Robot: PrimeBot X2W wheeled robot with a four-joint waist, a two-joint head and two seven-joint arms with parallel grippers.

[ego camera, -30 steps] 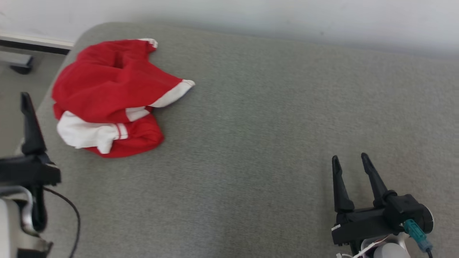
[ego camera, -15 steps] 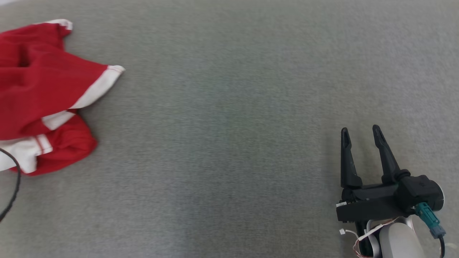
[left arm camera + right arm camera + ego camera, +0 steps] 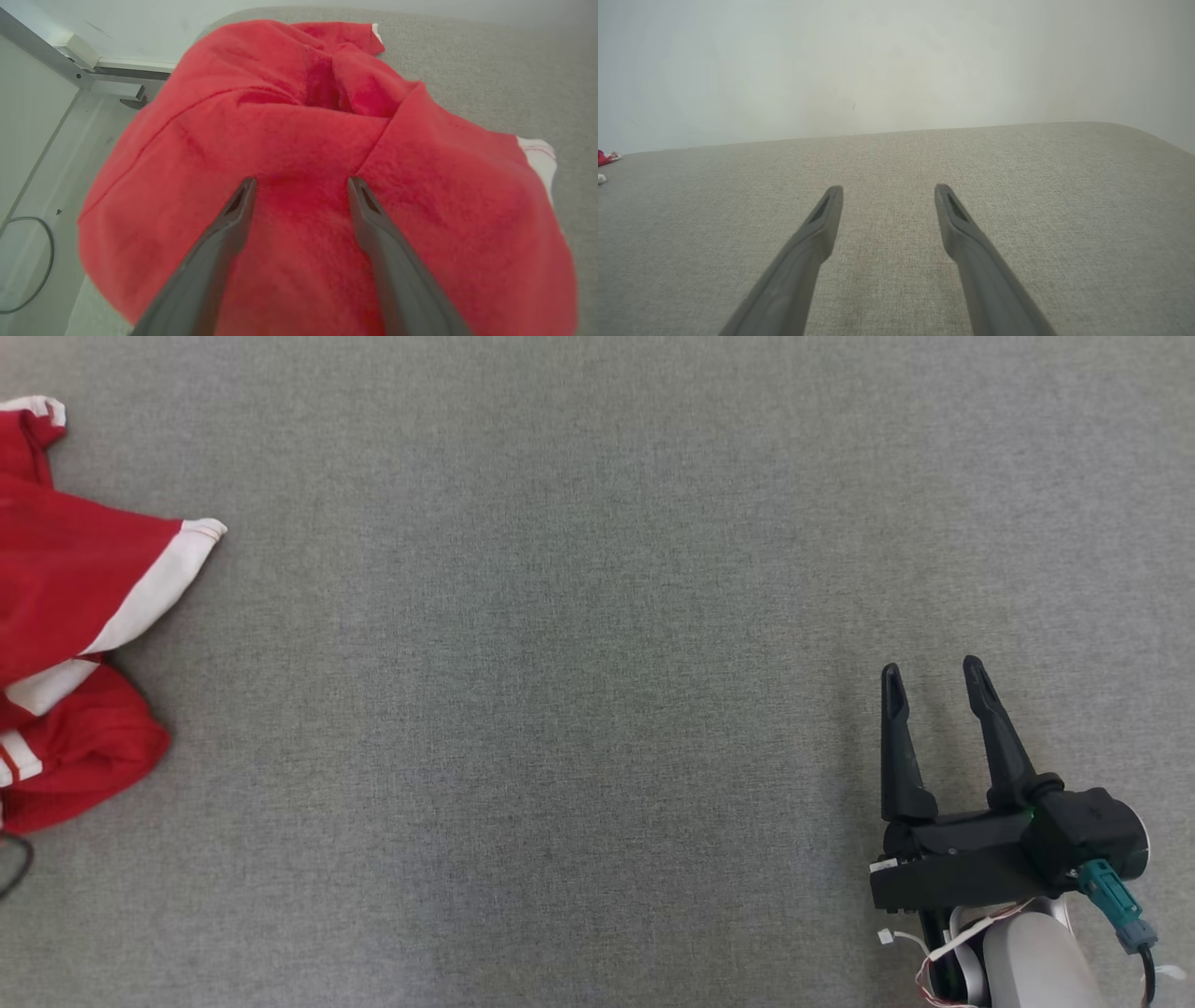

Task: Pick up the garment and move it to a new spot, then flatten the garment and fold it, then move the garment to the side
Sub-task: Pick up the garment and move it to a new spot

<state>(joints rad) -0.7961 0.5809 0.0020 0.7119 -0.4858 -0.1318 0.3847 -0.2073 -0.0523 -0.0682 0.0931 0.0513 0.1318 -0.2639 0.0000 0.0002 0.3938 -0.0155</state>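
The garment (image 3: pixel 75 579) is a crumpled red piece with white bands, lying at the far left of the grey fabric surface (image 3: pixel 560 663) and cut off by the head view's left edge. In the left wrist view the garment (image 3: pixel 303 140) is very close, and my left gripper (image 3: pixel 301 179) hangs just over its red folds, open, with nothing between the fingers. My right gripper (image 3: pixel 932 665) rests open at the lower right, far from the garment. In the right wrist view my right gripper (image 3: pixel 888 187) points across bare fabric, with a sliver of the garment (image 3: pixel 603 157) at the far left.
The surface's rounded left corner drops to a pale floor (image 3: pixel 42 186) with a dark cable loop (image 3: pixel 28 261) and a metal rail (image 3: pixel 107 70) by the wall. A pale wall (image 3: pixel 896 70) stands behind the surface. A dark cable (image 3: pixel 14 859) shows at the head view's left edge.
The head camera has swung right and down, so the garment now sits at the picture's left edge and the left gripper has left that view. The right gripper stays open.
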